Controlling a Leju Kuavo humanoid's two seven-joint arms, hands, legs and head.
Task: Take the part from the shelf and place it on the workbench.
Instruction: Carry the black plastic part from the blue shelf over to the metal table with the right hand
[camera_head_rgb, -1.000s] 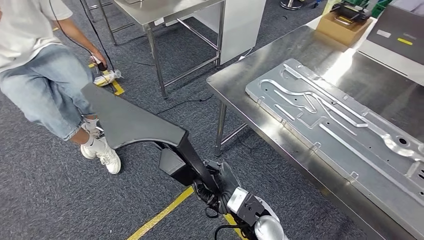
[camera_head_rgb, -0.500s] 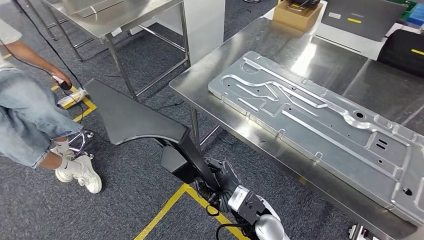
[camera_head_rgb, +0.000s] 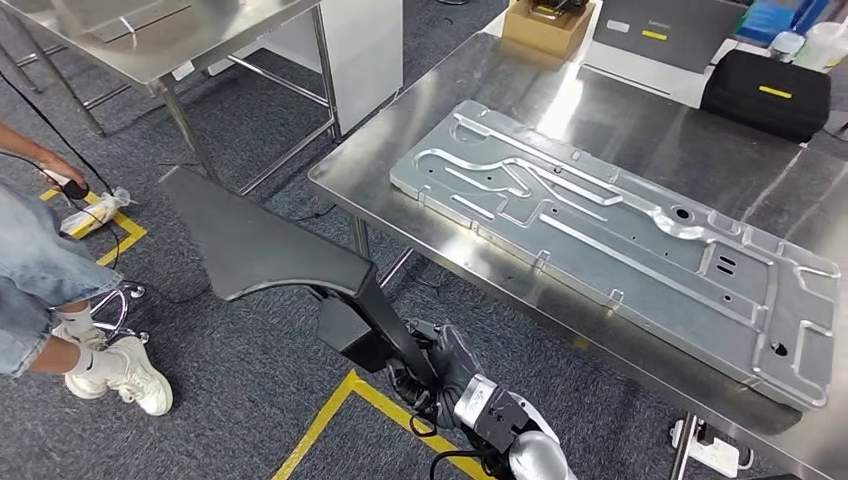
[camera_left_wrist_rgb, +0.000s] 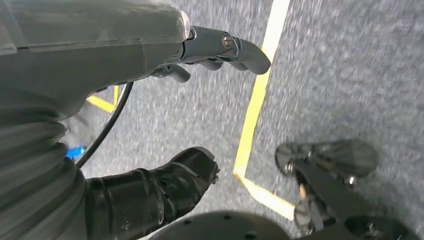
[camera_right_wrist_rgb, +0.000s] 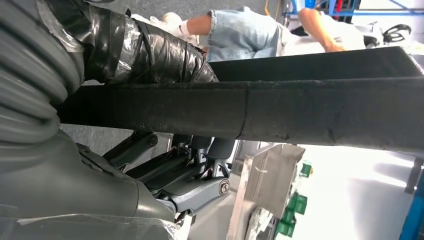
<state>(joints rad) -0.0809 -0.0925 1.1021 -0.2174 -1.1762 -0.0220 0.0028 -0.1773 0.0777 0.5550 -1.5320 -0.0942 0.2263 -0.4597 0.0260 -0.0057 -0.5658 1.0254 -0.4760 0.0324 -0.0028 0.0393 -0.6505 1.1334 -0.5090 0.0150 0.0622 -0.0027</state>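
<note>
My right hand (camera_head_rgb: 440, 368) grips the black part (camera_head_rgb: 262, 243), a long curved panel with a narrow stem, low over the carpet and left of the workbench (camera_head_rgb: 610, 118). In the right wrist view the part (camera_right_wrist_rgb: 310, 107) is a dark bar across the picture, with the taped thumb (camera_right_wrist_rgb: 150, 52) on one side and fingers (camera_right_wrist_rgb: 200, 186) on the other. My left hand (camera_left_wrist_rgb: 150, 52) hangs over the floor and holds nothing, its fingers apart from the thumb. A large pressed metal plate (camera_head_rgb: 610, 225) lies on the steel workbench.
A person in jeans and white shoes (camera_head_rgb: 118, 372) sits at the left, holding a cabled device. Another steel table (camera_head_rgb: 150, 35) is behind. A cardboard box (camera_head_rgb: 545, 25), a black case (camera_head_rgb: 765, 95) and a grey laptop sit at the workbench's far side. Yellow tape (camera_head_rgb: 330, 425) marks the carpet.
The camera has turned, so the whole scene has slid to the left and more of the workbench is in view. The part stays in my right hand as before.
</note>
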